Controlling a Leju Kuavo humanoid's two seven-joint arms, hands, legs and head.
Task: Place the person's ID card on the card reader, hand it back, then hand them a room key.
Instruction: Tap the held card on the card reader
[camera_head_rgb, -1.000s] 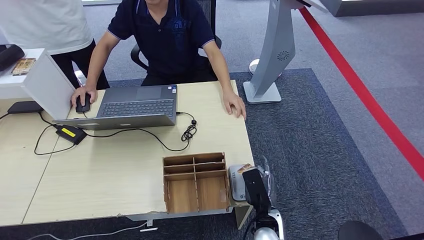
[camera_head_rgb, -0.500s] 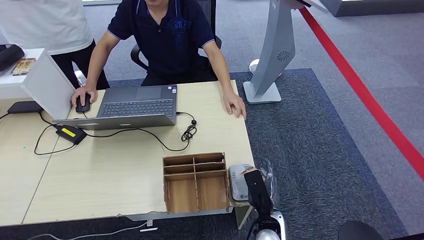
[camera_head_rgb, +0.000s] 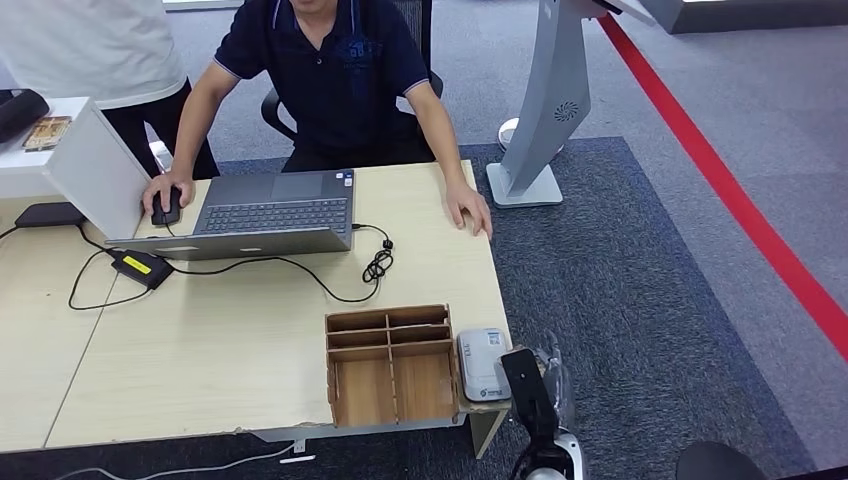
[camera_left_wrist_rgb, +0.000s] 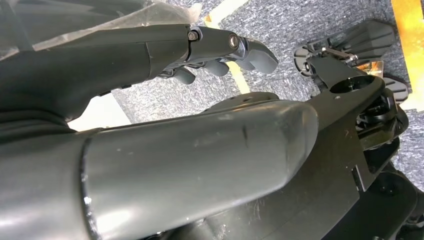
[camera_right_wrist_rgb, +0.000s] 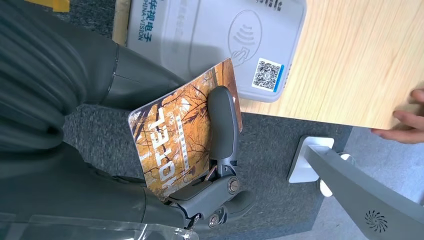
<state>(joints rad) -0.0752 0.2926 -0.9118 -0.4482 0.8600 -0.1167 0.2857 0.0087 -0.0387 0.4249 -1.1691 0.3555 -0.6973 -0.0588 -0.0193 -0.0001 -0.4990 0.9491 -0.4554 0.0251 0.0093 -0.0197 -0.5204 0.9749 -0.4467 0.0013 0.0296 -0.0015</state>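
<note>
One orange card (camera_right_wrist_rgb: 185, 135) sits pinched in the right hand (camera_right_wrist_rgb: 165, 165).

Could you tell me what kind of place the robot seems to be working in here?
Probably an office set up as a reception desk: a person at a laptop, a card reader on the wooden desk, grey carpet.

The right hand (camera_right_wrist_rgb: 165, 150) grips an orange card (camera_right_wrist_rgb: 170, 145) between thumb and fingers (camera_right_wrist_rgb: 222, 125), its arm reaching forward. The left hand (camera_left_wrist_rgb: 210, 115) hangs with fingers loosely extended, holding nothing.
</note>
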